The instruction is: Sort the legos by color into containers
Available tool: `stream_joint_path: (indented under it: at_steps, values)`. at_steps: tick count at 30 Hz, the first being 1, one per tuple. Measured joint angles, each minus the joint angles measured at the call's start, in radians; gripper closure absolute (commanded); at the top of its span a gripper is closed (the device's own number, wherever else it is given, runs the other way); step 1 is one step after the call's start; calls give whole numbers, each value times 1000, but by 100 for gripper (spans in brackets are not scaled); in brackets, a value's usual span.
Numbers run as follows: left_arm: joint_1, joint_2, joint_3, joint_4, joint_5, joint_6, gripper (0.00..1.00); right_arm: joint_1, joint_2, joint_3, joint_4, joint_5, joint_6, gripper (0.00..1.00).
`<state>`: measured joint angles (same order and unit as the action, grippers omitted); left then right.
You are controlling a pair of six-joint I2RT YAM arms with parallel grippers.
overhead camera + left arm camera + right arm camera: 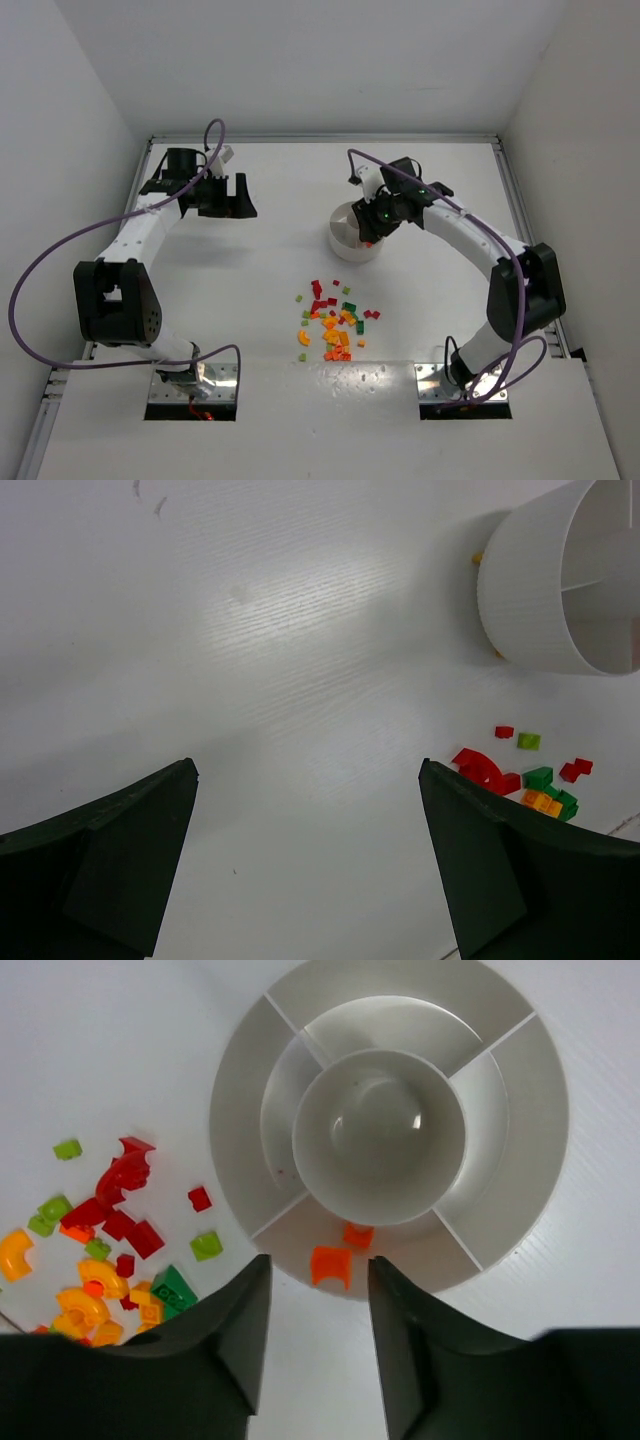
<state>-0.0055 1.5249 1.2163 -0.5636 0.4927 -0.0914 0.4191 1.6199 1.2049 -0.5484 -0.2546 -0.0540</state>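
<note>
Left gripper (308,780) — jaws spread wide, empty, hanging above the table (250,630). Loose legos (335,320) lie scattered mid-table, near the dish (240,1090). Right gripper (318,1330) sits over the dish rim — jaws narrowly parted, gripping nothing. Two orange bricks (331,1263) lie in the wedge below.

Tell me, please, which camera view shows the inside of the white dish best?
The right wrist view: it looks straight down into the dish, showing dividers, central cup and two orange bricks. The top view shows it small, half hidden by the right arm. The left wrist view catches mainly its outer wall.
</note>
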Motion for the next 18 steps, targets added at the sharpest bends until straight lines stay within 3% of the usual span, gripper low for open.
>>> stream_joint_path:
  at_steps: [6,11,13,16,18]
  values:
    - [0,0,0,3,0,0,1,-2,1,-2,18,11,-2,50]
    - [0,0,0,4,1,1,1,-2,-8,-5,7,-30,-63,68]
    - [0,0,0,4,1,2,1,3,-45,-37,2,-83,-127,68]
    - [0,0,0,4,6,5,1,48,-114,-80,-58,-172,-235,61]
    - [0,0,0,4,8,10,1,105,-119,-79,-113,-226,-303,30]
